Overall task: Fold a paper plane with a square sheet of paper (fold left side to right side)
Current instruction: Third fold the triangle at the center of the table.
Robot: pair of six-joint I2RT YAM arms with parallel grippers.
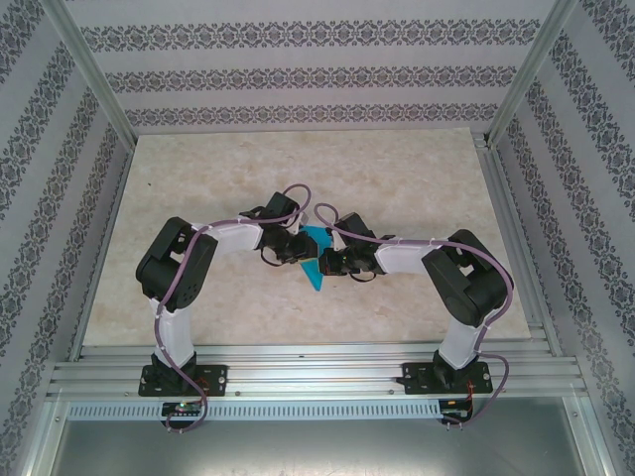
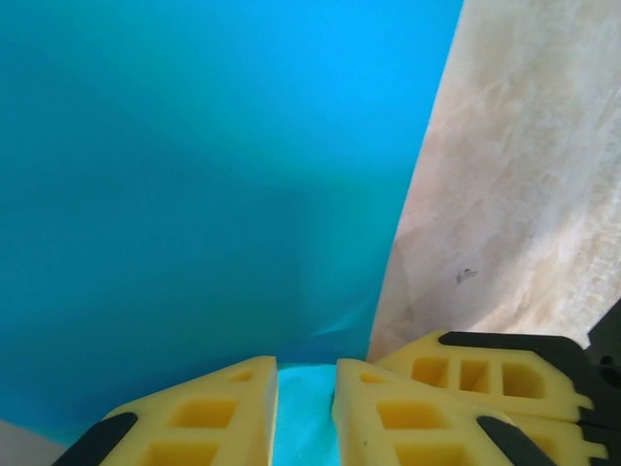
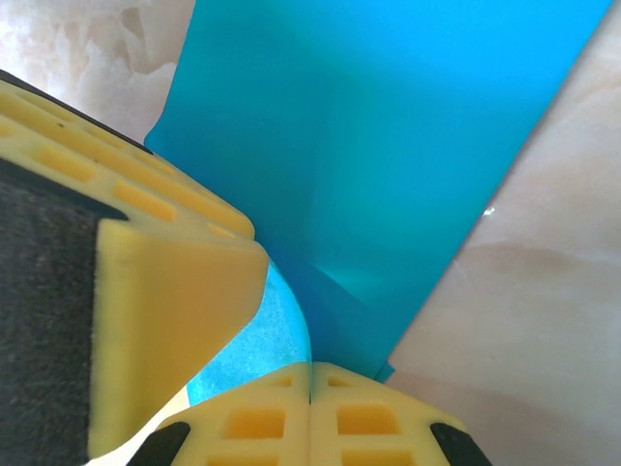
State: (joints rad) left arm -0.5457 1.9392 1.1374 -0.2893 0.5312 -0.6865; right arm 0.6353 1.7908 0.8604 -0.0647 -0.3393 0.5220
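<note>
The cyan-blue sheet of paper (image 1: 317, 264) is partly folded and raised at the table's centre, between both grippers. In the left wrist view the paper (image 2: 194, 175) stands as a wall in front of my left gripper (image 2: 306, 374). Its yellow fingers (image 2: 204, 413) stand narrowly apart, with paper showing in the gap. In the right wrist view my right gripper (image 3: 310, 367) has its fingers pressed together on the lower edge of the paper (image 3: 388, 146). A left-gripper finger (image 3: 165, 320) sits close at the left, touching the curled sheet. From above, the left gripper (image 1: 295, 249) and right gripper (image 1: 337, 262) flank the paper.
The marble-patterned tabletop (image 1: 397, 178) spreads on all sides of the arms. Patterned walls and an aluminium frame (image 1: 298, 353) enclose it. Purple cables loop over both wrists near the paper.
</note>
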